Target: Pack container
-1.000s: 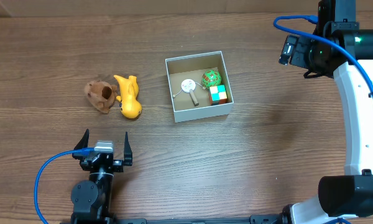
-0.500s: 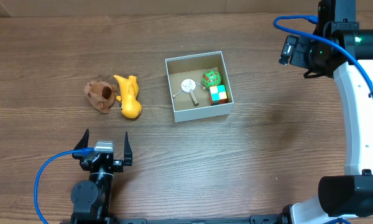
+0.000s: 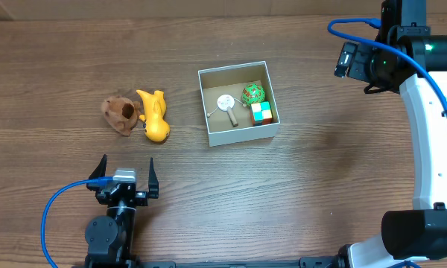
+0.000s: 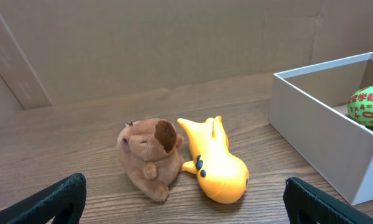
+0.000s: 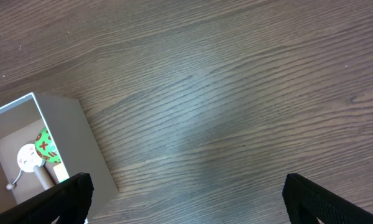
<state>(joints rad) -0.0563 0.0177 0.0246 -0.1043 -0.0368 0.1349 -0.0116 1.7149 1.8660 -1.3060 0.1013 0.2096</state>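
Sitting near the middle of the wooden table, the container is a square shallow box with white walls and a brown cardboard floor, well apart from both grippers. The overhead view shows three things inside it. A green ball with red marks lies in the far right corner, and a colour-tiled cube sits just beside it on the near side. A small white round piece on a stick lies to their left; what it is cannot be made out. The left wrist view catches only the left side of the container, cut off at the right edge. There the top of the ball peeps above the wall, with a sliver of red below it. The right wrist view cuts the box off at the left and bottom edges, showing just the ball, the white piece and a bit of the cube, partly behind the wall.

Left of the container, a brown plush animal and a yellow rubber toy lie on the table, touching each other. Which creature the yellow one is meant to be is hard to tell.

The left gripper sits by the table's near side, jaws spread wide with nothing between them. Its fingers show in its own camera only as dark tips in the bottom corners. The right gripper hangs over bare wood to the right of the container, likewise wide and empty. Overhead, its fingers are hidden by the right arm.
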